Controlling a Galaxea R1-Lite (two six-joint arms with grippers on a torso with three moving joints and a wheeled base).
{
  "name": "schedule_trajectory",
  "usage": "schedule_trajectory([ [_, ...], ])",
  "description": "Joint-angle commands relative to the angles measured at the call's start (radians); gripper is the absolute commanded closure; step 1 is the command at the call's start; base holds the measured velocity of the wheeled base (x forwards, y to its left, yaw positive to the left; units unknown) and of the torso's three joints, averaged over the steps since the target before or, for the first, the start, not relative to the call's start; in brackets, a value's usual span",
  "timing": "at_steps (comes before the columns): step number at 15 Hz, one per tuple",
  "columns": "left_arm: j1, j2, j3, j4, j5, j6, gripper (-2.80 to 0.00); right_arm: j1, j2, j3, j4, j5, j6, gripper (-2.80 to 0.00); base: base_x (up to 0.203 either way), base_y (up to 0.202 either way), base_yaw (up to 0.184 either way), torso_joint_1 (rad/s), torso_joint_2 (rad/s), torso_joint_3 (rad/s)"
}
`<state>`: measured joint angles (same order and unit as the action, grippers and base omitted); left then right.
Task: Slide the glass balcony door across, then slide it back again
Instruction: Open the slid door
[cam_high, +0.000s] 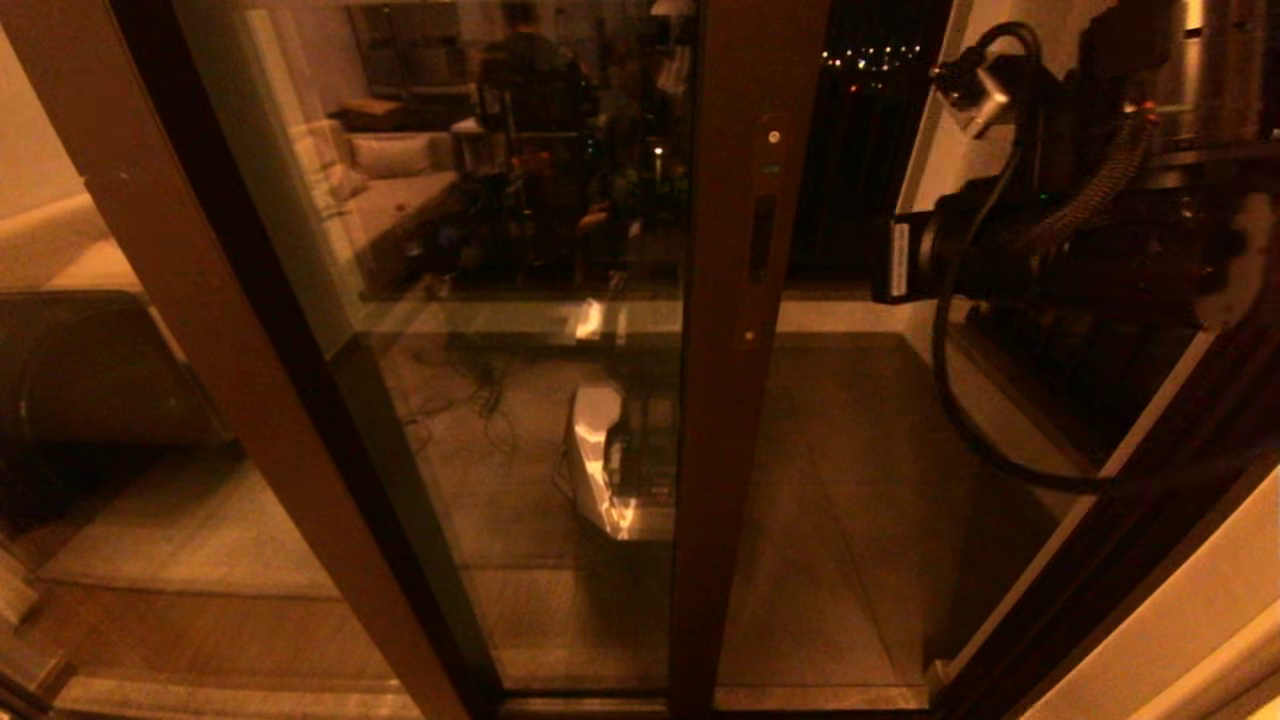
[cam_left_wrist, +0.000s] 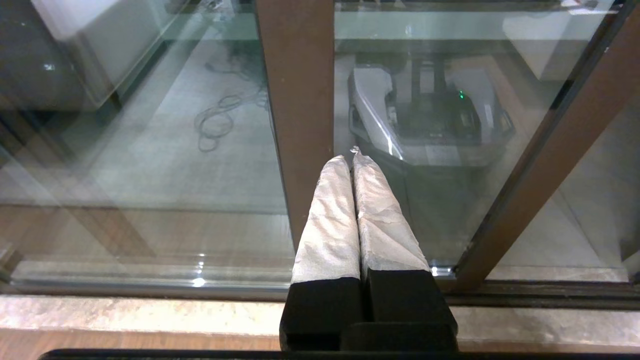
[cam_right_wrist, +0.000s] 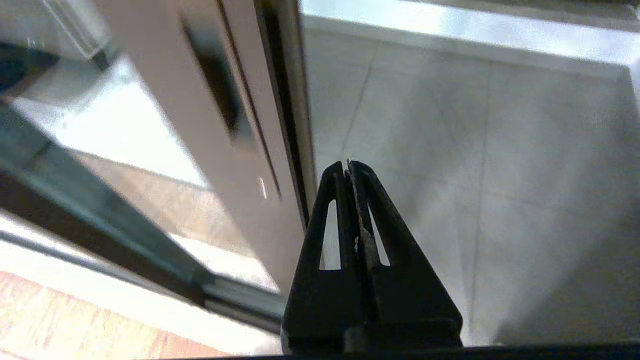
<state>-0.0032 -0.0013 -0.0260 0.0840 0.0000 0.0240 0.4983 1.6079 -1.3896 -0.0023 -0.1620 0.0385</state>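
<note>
1. Head view gets the big picture: the glass balcony door (cam_high: 560, 300), a tall reflective pane in a dark brown frame, sits left of centre. Its upright edge carries a slim handle plate (cam_high: 763, 235) with small screws above and below. To the right of that edge is an open gap onto the grey tiled balcony floor (cam_high: 850, 480).
2. Only the head view shows the right arm (cam_high: 1050, 240), a bulky black thing with braided cable, up high on the right, apart from the door frame.
3. The right wrist view gets what the head view misses: the right gripper (cam_right_wrist: 348, 165), black and skeletal with triangular cut-outs, jaws pressed together on nothing. It hangs just beside the door's edge, over the tiles, not touching as far as I can see. The handle recess (cam_right_wrist: 220, 95) shows up blurred here.
4. The left wrist view is the only one with the left gripper (cam_left_wrist: 352, 159), fingers wrapped in crinkly white tape, jaws fully together and empty, up in front of the glass.
5. That view also shows a brown upright (cam_left_wrist: 300, 100) and the robot's white base mirrored in the glass (cam_left_wrist: 425, 120).
</note>
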Motion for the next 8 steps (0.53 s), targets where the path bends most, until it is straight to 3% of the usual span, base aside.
schedule_trajectory([
  [1,0.0,0.0,0.0,0.0,0.0,0.001,0.0,0.0,-0.243,0.147,0.014,-0.018,-0.001,0.0,0.0,0.0,0.0,0.0,0.0,0.0],
  [3,0.0,0.0,0.0,0.0,0.0,0.001,0.0,0.001,-0.427,0.235,0.09,-0.073,-0.002,0.0,0.0,0.0,0.0,0.0,0.0,0.0],
  [6,0.0,0.0,0.0,0.0,0.0,0.001,0.0,-0.012,-0.749,0.276,0.35,-0.148,-0.019,0.0,0.0,0.0,0.0,0.0,0.0,0.0],
  [8,0.0,0.0,0.0,0.0,0.0,0.001,0.0,-0.091,-0.94,0.261,0.548,-0.188,-0.098,0.0,0.0,0.0,0.0,0.0,0.0,0.0],
])
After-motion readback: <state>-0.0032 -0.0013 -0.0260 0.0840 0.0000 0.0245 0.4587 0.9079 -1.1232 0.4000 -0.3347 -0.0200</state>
